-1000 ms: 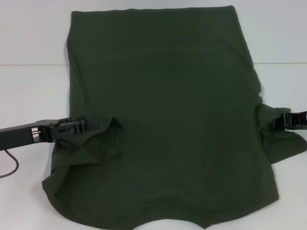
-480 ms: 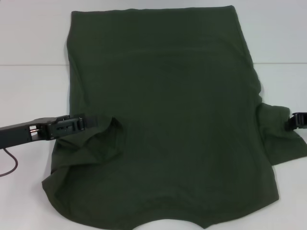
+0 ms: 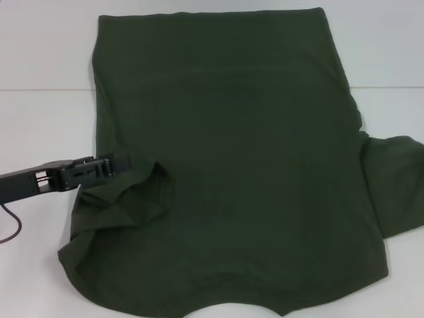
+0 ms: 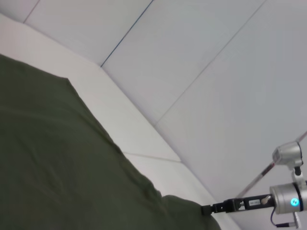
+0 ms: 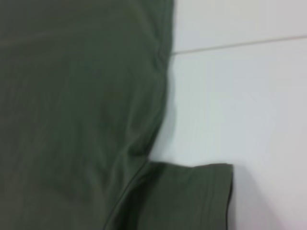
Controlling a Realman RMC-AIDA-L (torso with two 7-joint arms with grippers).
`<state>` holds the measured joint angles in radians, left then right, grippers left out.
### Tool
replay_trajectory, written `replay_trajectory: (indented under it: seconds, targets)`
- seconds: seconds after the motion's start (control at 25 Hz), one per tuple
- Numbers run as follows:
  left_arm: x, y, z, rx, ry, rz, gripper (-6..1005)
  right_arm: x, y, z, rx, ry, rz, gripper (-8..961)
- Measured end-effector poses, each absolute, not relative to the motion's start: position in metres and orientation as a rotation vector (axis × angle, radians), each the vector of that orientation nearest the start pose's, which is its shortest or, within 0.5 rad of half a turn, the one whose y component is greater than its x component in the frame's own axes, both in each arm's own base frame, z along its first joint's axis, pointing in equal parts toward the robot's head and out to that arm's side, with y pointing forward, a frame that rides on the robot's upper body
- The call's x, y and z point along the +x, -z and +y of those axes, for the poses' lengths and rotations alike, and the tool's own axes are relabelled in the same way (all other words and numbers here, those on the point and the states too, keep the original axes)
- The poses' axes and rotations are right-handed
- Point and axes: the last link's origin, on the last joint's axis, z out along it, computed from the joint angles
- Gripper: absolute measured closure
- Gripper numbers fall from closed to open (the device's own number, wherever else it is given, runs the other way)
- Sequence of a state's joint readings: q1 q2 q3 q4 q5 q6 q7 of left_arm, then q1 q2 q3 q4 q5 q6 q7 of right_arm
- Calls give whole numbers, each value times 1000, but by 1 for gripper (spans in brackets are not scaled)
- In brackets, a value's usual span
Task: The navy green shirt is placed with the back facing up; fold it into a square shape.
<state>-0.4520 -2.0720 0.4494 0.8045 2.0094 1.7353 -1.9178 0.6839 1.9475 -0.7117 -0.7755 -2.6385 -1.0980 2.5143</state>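
The navy green shirt (image 3: 232,165) lies spread flat on the white table (image 3: 40,126), plain side up, collar toward the near edge. Its left sleeve (image 3: 136,199) is folded inward onto the body in a bunched flap. My left gripper (image 3: 127,163) sits low at that flap's upper edge. The right sleeve (image 3: 394,189) lies flat, sticking out to the right. My right gripper is out of the head view. It shows far off in the left wrist view (image 4: 207,209), gripping the sleeve's edge. The shirt also fills the left wrist view (image 4: 57,158) and the right wrist view (image 5: 81,96).
A dark red cable (image 3: 16,228) hangs under the left arm at the table's left. A thin seam line (image 3: 46,89) crosses the table. White table surface shows on both sides of the shirt.
My right gripper has drawn the right sleeve out to the right and left the head view. My left arm has barely moved. The folded sleeve flap has stayed put.
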Motion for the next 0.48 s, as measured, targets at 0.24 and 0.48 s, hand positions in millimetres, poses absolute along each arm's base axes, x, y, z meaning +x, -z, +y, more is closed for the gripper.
replay_trajectory:
  seconds: [0.24, 0.48]
  targets:
    - [-283, -64, 307, -2382, 1047, -1299, 233, 322, -99, 422, -1878, -35, 1460, 951]
    - [-285, -70, 303, -2348, 1108, -1303, 234, 321, -108, 426, -1846, -53, 1458, 951]
